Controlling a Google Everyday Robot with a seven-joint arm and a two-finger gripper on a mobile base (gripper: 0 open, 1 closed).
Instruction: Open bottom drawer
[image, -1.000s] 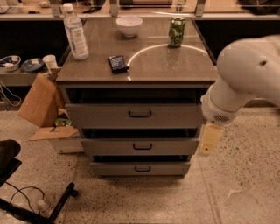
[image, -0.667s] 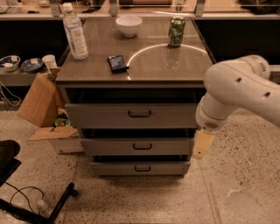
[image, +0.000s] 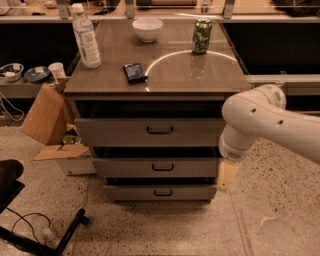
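Note:
The bottom drawer (image: 159, 192) is the lowest grey front of the cabinet, with a small dark bar handle (image: 163, 192). It sits about level with the other fronts. The middle drawer (image: 157, 167) and the top drawer (image: 150, 131) are above it. My white arm (image: 260, 122) reaches in from the right. My gripper (image: 226, 176) hangs pale and yellowish at the cabinet's right edge, level with the middle and bottom drawers, right of the bottom handle and apart from it.
On the cabinet top (image: 200, 75) stand a water bottle (image: 86, 36), a white bowl (image: 147, 28), a green can (image: 201, 36) and a dark packet (image: 134, 72). A cardboard box (image: 47, 117) sits to the left. A chair base (image: 30, 235) is at the lower left.
My arm and gripper have shifted left, towards the cabinet's right edge. The drawers have not moved.

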